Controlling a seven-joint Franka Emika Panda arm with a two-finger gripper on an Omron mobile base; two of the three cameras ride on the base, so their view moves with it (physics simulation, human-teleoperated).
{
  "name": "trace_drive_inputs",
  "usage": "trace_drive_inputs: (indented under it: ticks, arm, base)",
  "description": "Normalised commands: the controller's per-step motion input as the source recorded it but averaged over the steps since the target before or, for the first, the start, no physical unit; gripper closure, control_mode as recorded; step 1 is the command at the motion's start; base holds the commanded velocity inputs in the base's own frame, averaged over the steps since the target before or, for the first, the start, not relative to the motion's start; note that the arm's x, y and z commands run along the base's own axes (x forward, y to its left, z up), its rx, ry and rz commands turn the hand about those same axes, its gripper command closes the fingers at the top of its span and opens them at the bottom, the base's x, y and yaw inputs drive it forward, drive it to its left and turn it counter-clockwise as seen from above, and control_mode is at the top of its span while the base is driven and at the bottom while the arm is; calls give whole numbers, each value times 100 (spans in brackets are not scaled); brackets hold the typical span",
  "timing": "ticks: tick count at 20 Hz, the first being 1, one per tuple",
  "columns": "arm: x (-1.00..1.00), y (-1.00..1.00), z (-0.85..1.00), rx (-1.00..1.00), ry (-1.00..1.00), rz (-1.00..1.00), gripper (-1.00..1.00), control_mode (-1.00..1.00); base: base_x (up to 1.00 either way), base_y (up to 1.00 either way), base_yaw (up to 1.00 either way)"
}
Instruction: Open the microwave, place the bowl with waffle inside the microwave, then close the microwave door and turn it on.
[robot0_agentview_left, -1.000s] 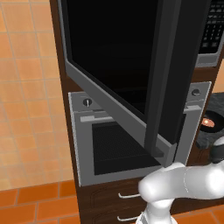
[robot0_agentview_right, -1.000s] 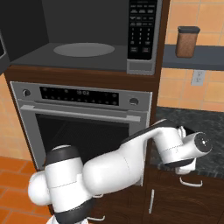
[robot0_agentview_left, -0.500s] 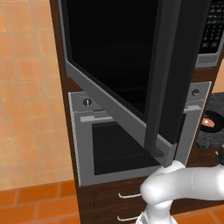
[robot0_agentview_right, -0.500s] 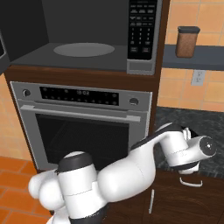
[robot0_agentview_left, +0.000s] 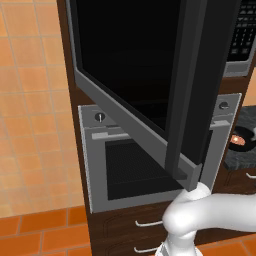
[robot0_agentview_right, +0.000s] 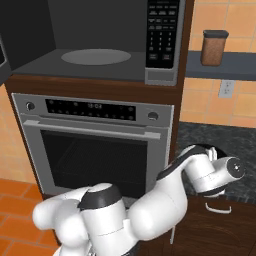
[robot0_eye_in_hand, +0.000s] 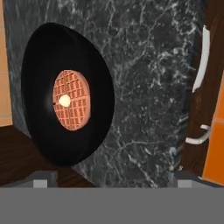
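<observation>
The microwave (robot0_agentview_right: 100, 65) stands open, its cavity and glass turntable (robot0_agentview_right: 95, 56) bare, the keypad (robot0_agentview_right: 162, 30) at its right. The microwave door (robot0_agentview_left: 135, 65), black glass with a dark vertical handle (robot0_agentview_left: 182, 85), is swung out toward the left base camera. The black bowl (robot0_eye_in_hand: 70, 99) with a round waffle (robot0_eye_in_hand: 71, 100) sits on the dark marble counter (robot0_eye_in_hand: 148, 87), also visible as the bowl (robot0_agentview_left: 240, 140) right of the oven. My gripper (robot0_eye_in_hand: 113, 179) is open just short of the bowl, its fingertips (robot0_eye_in_hand: 41, 177) not yet astride the bowl's near rim, not touching it.
The grey oven (robot0_agentview_right: 95, 145) with two knobs sits under the microwave. A brown jar (robot0_agentview_right: 214, 47) stands on a shelf above the counter. Drawer handles (robot0_eye_in_hand: 202, 57) line the wooden cabinet front beside the counter. The open door juts far into the space left of the arm.
The arm has stretched further right toward the counter, the hand shifting slightly over the bowl. The microwave door and the bowl have stayed put.
</observation>
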Motion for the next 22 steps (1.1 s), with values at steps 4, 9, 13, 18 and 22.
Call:
trace_drive_inputs:
  ticks: [4,9,13,18,22]
  arm:
    - [34,-12,-29,4,2,0,-100,-100]
    - [27,-18,-26,5,1,0,-100,-100]
    - [28,-21,-23,6,0,0,-100,-100]
    - [29,-20,-20,5,2,-1,-100,-100]
    - [25,-13,-30,2,5,-2,100,-100]
  base:
    - [0,0,0]
    - [0,0,0]
    - [0,0,0]
    - [0,0,0]
    - [0,0,0]
